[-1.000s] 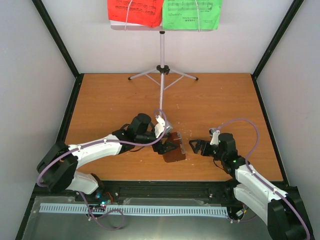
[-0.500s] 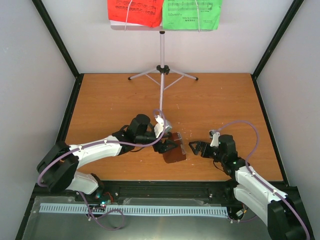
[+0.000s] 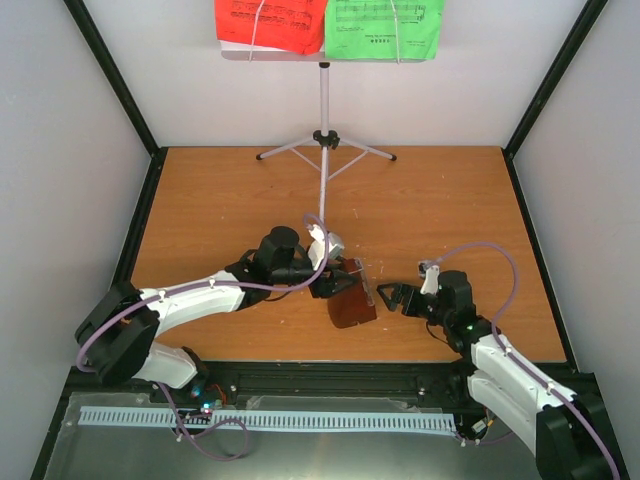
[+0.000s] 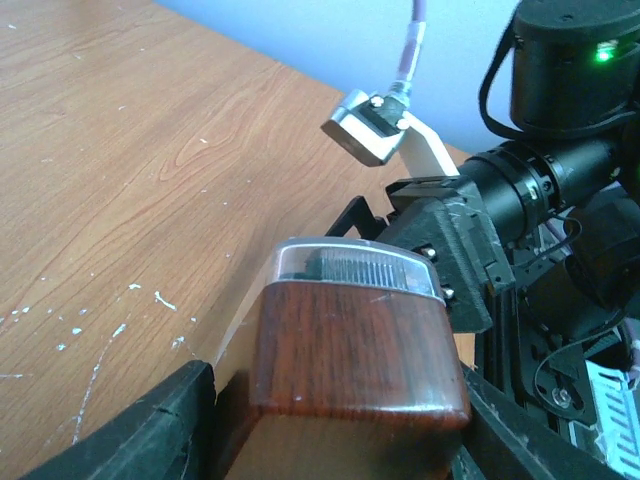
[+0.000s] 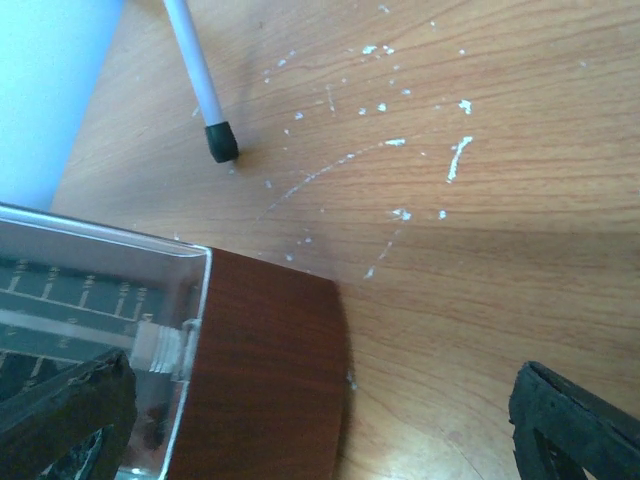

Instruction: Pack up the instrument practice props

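Observation:
The dark-brown metronome (image 3: 352,300) with its clear cover stands tilted on the table's near middle. My left gripper (image 3: 335,287) holds it from the left. In the left wrist view the wooden body (image 4: 355,350) fills the gap between both black fingers (image 4: 150,425). My right gripper (image 3: 388,296) hangs open just right of it; the right wrist view has the metronome (image 5: 265,370) against the left finger (image 5: 60,415). The silver tripod stand (image 3: 323,110) stands at the back, with the red sheet (image 3: 270,22) and green sheet (image 3: 385,25) on its tray.
One stand leg reaches forward, and its black foot (image 5: 222,142) rests on the table just behind the metronome. The orange-brown tabletop (image 3: 200,200) is walled by white panels with black corner posts (image 3: 120,90). White scuffs (image 5: 400,140) mark the wood.
My left jaws have narrowed onto the metronome, which has tipped and shifted slightly toward the near right. The right gripper has barely moved.

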Tool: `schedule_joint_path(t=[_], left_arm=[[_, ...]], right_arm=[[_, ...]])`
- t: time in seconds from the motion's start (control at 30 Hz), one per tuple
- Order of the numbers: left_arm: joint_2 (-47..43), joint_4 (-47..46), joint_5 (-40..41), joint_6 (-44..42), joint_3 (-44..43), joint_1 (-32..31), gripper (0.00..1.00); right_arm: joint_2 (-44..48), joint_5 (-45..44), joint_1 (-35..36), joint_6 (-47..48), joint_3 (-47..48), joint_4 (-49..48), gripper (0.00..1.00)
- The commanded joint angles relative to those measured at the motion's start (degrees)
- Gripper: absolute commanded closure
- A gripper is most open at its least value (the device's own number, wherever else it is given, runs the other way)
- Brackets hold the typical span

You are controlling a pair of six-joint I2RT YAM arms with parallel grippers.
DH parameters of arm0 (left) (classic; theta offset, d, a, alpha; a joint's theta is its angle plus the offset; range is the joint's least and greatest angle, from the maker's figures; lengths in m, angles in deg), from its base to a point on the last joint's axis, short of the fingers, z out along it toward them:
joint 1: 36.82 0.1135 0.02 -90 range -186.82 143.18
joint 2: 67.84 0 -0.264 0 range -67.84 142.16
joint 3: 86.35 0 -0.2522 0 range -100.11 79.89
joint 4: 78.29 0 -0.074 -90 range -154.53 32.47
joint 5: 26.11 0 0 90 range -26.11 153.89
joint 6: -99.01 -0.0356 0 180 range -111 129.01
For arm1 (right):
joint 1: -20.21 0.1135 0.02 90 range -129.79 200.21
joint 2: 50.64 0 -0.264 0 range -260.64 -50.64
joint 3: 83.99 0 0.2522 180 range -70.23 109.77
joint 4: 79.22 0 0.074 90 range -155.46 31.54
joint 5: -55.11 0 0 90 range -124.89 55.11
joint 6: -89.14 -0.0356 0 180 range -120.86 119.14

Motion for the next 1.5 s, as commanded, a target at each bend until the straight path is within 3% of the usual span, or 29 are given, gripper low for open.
schedule_joint_path(t=[0.0, 0.27, 0.47, 0.7, 0.97, 1.47], left_arm=[[1.55, 0.96, 1.99, 5.55, -1.47, 0.30, 0.50], [5.15, 3.74, -3.62, 10.68, -5.49, 6.08, 0.51], [8.16, 8.04, -1.11, 11.36, -9.47, 7.21, 0.51], [9.79, 10.09, -0.06, 11.87, -11.50, 7.37, 0.51], [10.47, 11.10, 0.42, 12.79, -12.23, 7.42, 0.51], [10.68, 11.13, 0.52, 14.84, -12.97, 7.42, 0.53]], right_arm=[[3.21, 1.27, -0.26, -0.14, -0.66, -0.55, 0.00], [10.70, -3.76, 3.81, -0.24, 1.37, 4.81, 0.04], [12.23, -16.67, 15.35, -1.83, 3.68, 7.78, 0.07], [7.93, -22.67, 24.86, -4.43, 2.28, 2.86, 0.14], [-1.08, -24.94, 29.22, -2.85, 4.54, -1.02, 0.25], [-8.39, -34.07, 34.68, -1.40, 8.56, 0.76, 0.25]])
